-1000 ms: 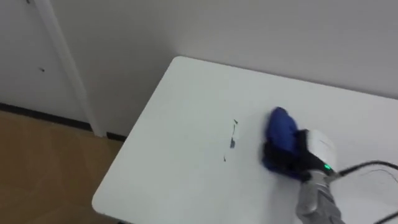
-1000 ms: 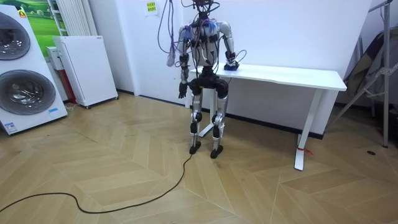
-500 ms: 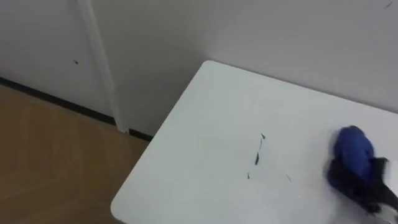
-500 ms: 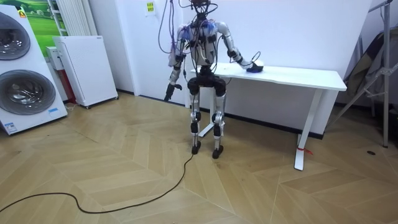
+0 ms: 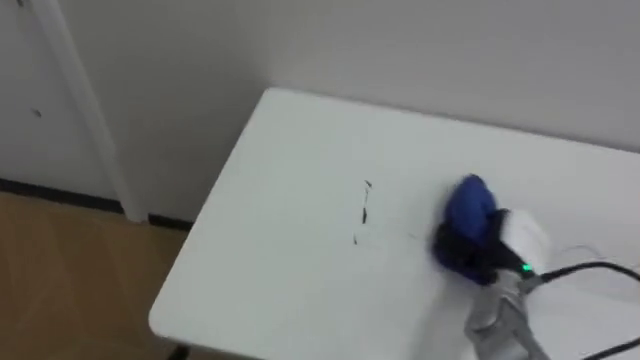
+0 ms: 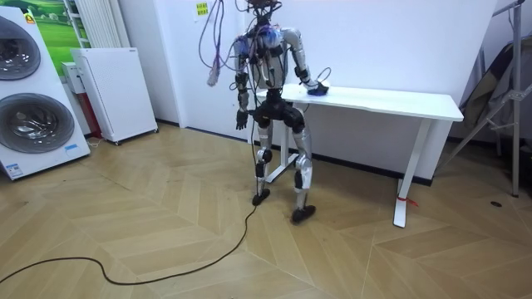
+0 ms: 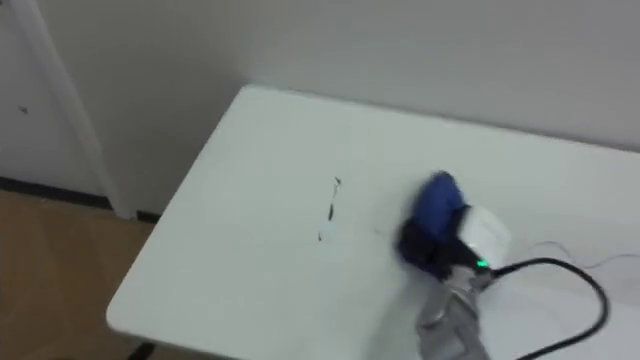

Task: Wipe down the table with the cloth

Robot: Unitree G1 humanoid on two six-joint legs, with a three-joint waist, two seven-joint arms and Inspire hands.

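Observation:
A white table (image 5: 270, 260) stands against the wall, and I stand at its left end (image 6: 391, 100). Short dark marks (image 5: 363, 208) streak the top near the middle of the eye views. Just right of them lies a blue cloth (image 5: 468, 204), bunched up, with my right hand (image 5: 460, 250) curled round it and pressing it on the tabletop. The same cloth (image 7: 435, 198) and hand (image 7: 428, 248) sit a hand's width from the marks (image 7: 331, 208). My left hand (image 6: 240, 121) hangs by my side, off the table.
The table's left edge and front corner (image 5: 165, 320) drop to wooden floor. A white vertical strip (image 5: 85, 110) runs down the wall on the left. A white cabinet (image 6: 116, 91) and washing machines (image 6: 29, 100) stand at the room view's left.
My right hand has drawn the blue cloth back leftward along the table, closer to the dark marks. My head camera has swung, and my feet have shifted into a wider stance.

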